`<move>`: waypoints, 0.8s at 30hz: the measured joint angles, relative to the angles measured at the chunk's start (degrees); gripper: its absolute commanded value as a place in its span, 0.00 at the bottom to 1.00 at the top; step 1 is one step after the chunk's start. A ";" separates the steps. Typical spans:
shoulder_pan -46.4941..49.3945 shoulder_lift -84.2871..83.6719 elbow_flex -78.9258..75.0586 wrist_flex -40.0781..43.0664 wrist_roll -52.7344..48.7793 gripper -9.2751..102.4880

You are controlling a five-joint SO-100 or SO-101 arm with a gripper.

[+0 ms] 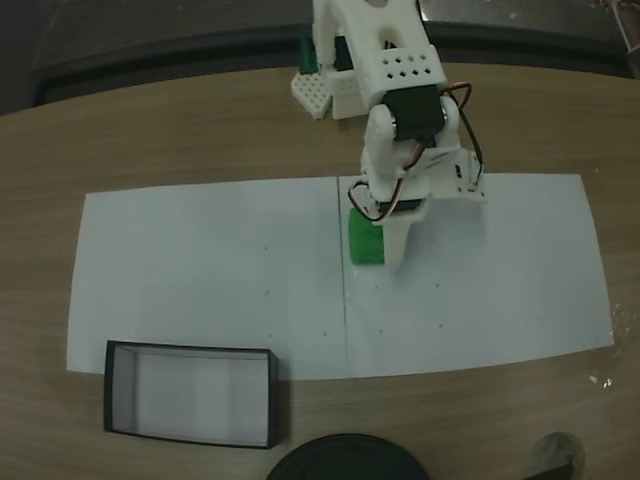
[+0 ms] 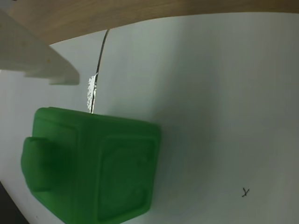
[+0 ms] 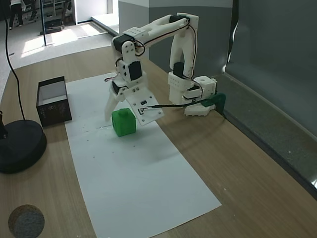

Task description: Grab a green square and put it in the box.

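Open white paper (image 1: 210, 270) between green square (image 1: 365, 240) and box (image 1: 190, 393); black disc (image 3: 17, 144) beside box, possibly crowding that side.

White printed arm (image 3: 148, 34) with black servos, red-black cables, perforated housing.

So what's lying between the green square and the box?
Nothing but bare white paper in a fixed view: the green square sits at the claw, and the box lies toward the lower left.
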State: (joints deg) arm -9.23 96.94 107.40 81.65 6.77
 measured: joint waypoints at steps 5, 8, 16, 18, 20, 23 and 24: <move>0.09 -2.37 0.00 -1.49 0.00 0.45; 1.67 -4.31 0.00 -4.13 0.00 0.44; 4.83 -10.20 -0.26 -9.40 0.00 0.21; 4.92 -10.63 -0.79 -9.67 0.00 0.21; 4.92 -10.63 -1.32 -9.67 0.00 0.21; 6.06 -10.81 -5.01 -7.73 -0.18 0.21; 6.86 -10.28 -7.38 -5.71 -0.18 0.21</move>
State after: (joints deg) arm -2.37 86.66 100.02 75.94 6.59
